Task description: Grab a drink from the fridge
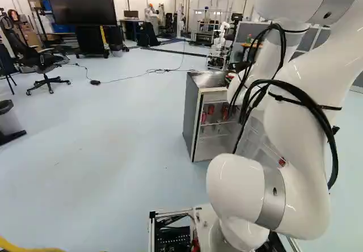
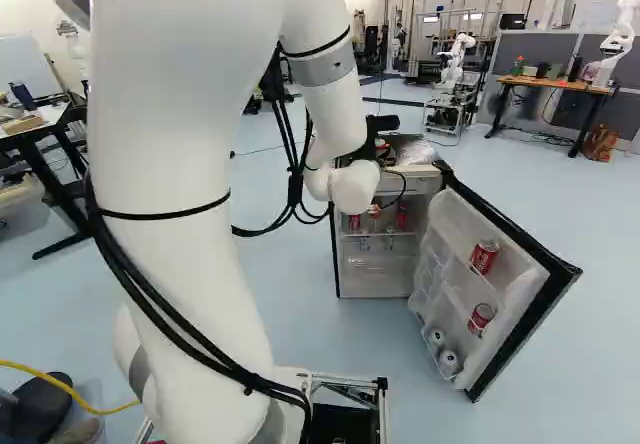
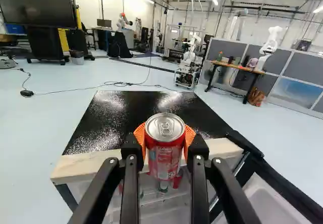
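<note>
- Wrist view: jaws are gripping a red can [image 3: 164, 156], parted by its width.
- Swinging low would be risking the fridge door [image 2: 512, 289] knocking it loose.

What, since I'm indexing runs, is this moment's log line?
gripper: shut on red can | can: upright | fridge: door open | stock: more cans in door

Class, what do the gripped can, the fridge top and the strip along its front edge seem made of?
Can: thin metal, likely aluminium, glossy red print; its bare lid shines silver.
Fridge top: dark, glossy, with speckled glare; perhaps coated metal or laminate.
Front strip: pale and duller, like wood, though plastic is possible.
</note>
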`<state>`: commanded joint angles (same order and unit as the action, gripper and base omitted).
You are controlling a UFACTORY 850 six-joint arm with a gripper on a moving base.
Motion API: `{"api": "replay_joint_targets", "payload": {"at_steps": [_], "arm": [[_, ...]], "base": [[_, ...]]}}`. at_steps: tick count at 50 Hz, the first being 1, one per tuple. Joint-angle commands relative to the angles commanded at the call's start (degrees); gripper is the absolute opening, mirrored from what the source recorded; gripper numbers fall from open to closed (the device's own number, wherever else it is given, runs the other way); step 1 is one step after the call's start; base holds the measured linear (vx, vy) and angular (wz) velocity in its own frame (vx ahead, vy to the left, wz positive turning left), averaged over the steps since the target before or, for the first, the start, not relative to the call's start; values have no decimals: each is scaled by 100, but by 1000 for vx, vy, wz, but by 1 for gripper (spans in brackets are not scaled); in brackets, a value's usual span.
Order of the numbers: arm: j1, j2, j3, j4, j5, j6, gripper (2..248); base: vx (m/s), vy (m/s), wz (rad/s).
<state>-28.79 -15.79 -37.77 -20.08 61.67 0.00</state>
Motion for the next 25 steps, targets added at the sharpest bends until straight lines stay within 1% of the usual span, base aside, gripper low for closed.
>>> {"api": "replay_joint_targets", "payload": {"at_steps": [25], "arm": [[108, -158, -208, 0, 0, 0, 95]], "base": [[0, 0, 0]]}}
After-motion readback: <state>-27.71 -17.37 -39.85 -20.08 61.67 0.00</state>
